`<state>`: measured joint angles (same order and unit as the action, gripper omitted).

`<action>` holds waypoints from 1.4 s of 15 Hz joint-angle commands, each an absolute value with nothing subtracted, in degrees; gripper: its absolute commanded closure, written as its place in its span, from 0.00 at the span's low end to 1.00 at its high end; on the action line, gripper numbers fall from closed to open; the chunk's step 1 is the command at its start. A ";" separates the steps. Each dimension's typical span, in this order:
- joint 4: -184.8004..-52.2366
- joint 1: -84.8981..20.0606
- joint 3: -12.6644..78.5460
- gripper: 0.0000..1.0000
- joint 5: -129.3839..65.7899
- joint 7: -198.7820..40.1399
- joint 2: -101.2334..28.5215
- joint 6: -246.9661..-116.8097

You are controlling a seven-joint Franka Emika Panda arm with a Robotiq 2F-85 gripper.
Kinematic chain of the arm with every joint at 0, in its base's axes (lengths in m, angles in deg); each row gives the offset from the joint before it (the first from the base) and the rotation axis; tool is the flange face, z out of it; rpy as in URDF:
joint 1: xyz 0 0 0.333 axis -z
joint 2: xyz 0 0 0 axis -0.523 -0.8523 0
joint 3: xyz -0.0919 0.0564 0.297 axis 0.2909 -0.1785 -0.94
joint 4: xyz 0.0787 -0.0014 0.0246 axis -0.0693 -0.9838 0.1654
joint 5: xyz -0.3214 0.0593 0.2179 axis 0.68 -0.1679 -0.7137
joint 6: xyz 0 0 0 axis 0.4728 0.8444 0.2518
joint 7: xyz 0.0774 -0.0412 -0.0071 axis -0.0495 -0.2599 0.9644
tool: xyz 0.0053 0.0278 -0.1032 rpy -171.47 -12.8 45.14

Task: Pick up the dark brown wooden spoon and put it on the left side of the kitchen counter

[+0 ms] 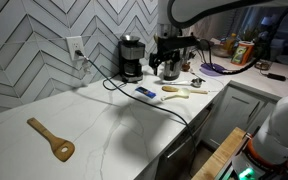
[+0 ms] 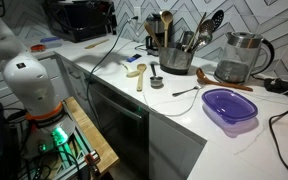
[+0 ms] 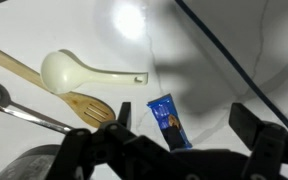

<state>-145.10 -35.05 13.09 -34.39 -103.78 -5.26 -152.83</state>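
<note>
My gripper [image 3: 184, 116] is open and empty, high above the white marbled kitchen counter [image 1: 104, 135]; in an exterior view it hangs over the utensil pot [image 1: 169, 48]. Below it in the wrist view lie a blue packet [image 3: 167, 120], a pale cream utensil [image 3: 66, 70] and a mid-brown wooden spoon [image 3: 90, 106]. A slender dark reddish-brown spoon [image 2: 234, 82] seems to lie in front of the glass kettle [image 2: 242, 55], far from the gripper. The tan flat spatula [image 1: 52, 140] lies alone on the counter's other end.
A coffee maker [image 1: 131, 58] with a black cable [image 1: 154, 105] trailing over the counter. A pot of utensils [image 2: 174, 55], a purple bowl [image 2: 229, 105], a small cup [image 2: 156, 82] and a metal fork [image 2: 184, 92] crowd the kettle end.
</note>
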 commanded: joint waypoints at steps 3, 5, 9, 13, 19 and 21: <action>-130.75 -33.23 20.92 0.00 -33.08 -92.50 -12.81 -147.62; -124.63 -32.27 23.58 0.00 -32.30 -86.94 -16.09 -143.17; -114.73 -30.11 28.18 0.00 -30.19 -77.35 -20.68 -136.76; -109.42 -27.35 32.23 0.00 -30.87 -64.79 -21.60 -134.18; -104.54 -21.49 38.50 0.00 -36.93 -51.88 -24.12 -134.15; -105.05 -19.48 40.25 0.00 -38.10 -49.05 -24.68 -134.43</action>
<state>-106.65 -22.25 38.23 -35.10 -53.23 -22.46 -135.78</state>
